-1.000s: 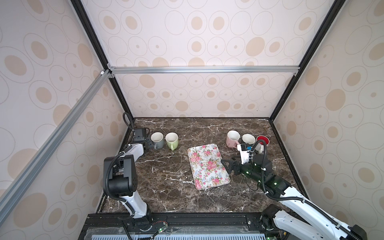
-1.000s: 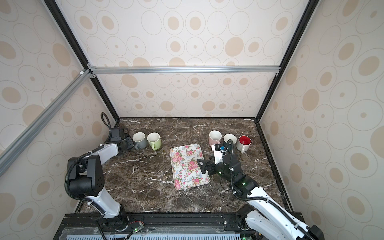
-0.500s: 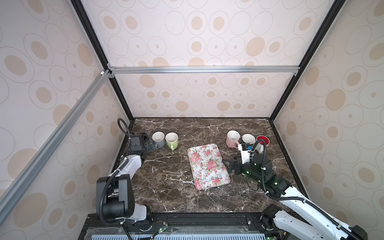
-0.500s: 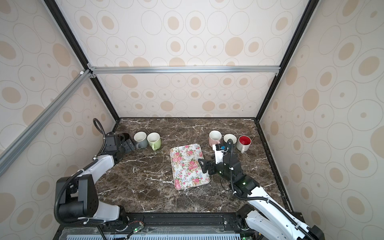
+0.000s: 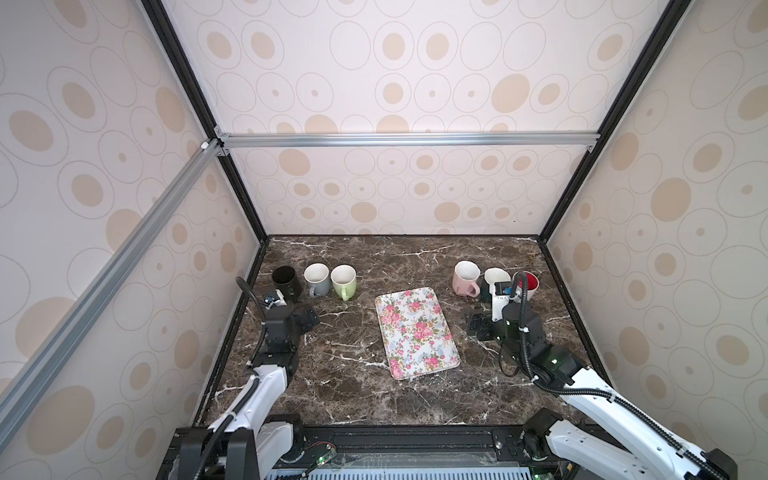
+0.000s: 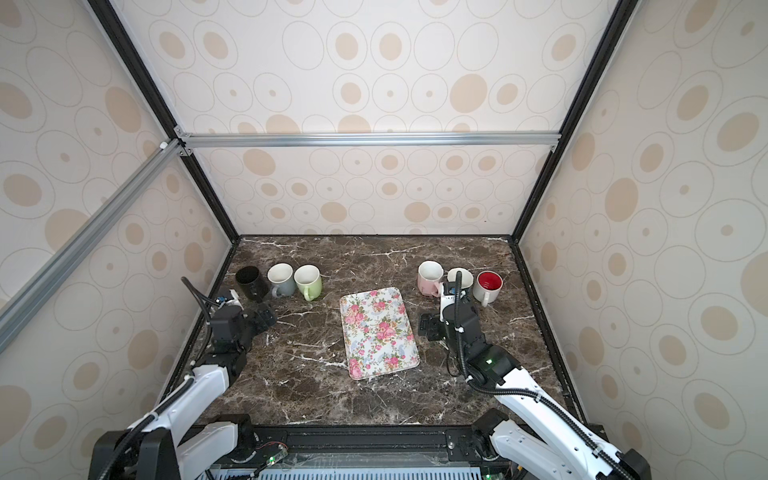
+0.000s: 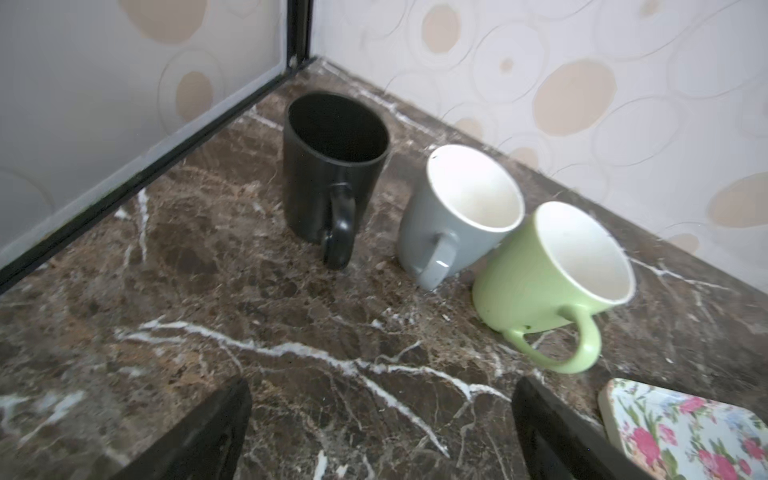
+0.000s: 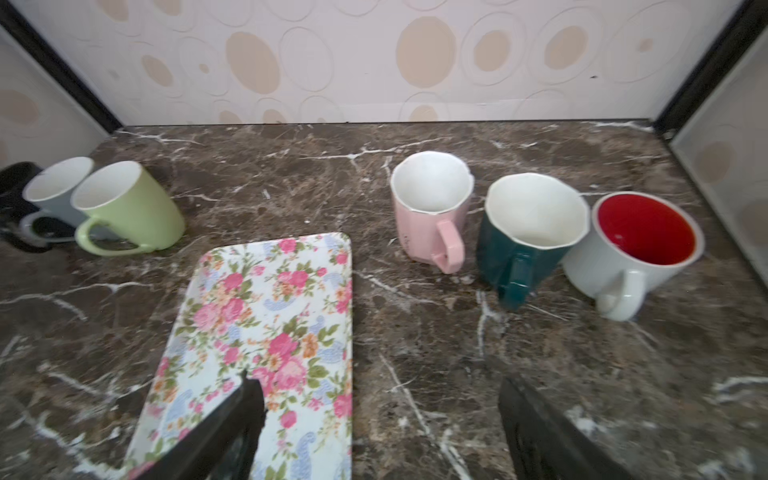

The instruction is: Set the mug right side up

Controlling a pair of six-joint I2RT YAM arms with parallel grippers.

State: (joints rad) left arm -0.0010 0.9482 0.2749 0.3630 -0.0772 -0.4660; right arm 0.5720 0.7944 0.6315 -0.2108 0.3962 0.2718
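Observation:
A black mug (image 5: 286,280) (image 6: 251,282) stands mouth up at the back left, close to the side wall, its handle turned toward the front (image 7: 338,232). My left gripper (image 5: 309,320) (image 6: 266,318) (image 7: 380,395) hovers a little in front of it, open and empty, touching nothing. My right gripper (image 5: 478,326) (image 6: 428,326) (image 8: 378,390) is open and empty too, well above the tabletop by the right edge of the floral tray (image 5: 415,332) (image 8: 266,299).
A grey mug (image 5: 318,279) (image 7: 457,208) and a green mug (image 5: 344,280) (image 7: 552,270) stand upright beside the black one. At the back right stand a pink mug (image 5: 465,277) (image 8: 430,199), a teal mug (image 8: 528,224) and a white mug with a red inside (image 6: 487,284) (image 8: 640,241).
My left gripper has opened fully and drawn back toward the front, off the black mug, which now stands uncovered by the wall. The right arm has shifted sideways.

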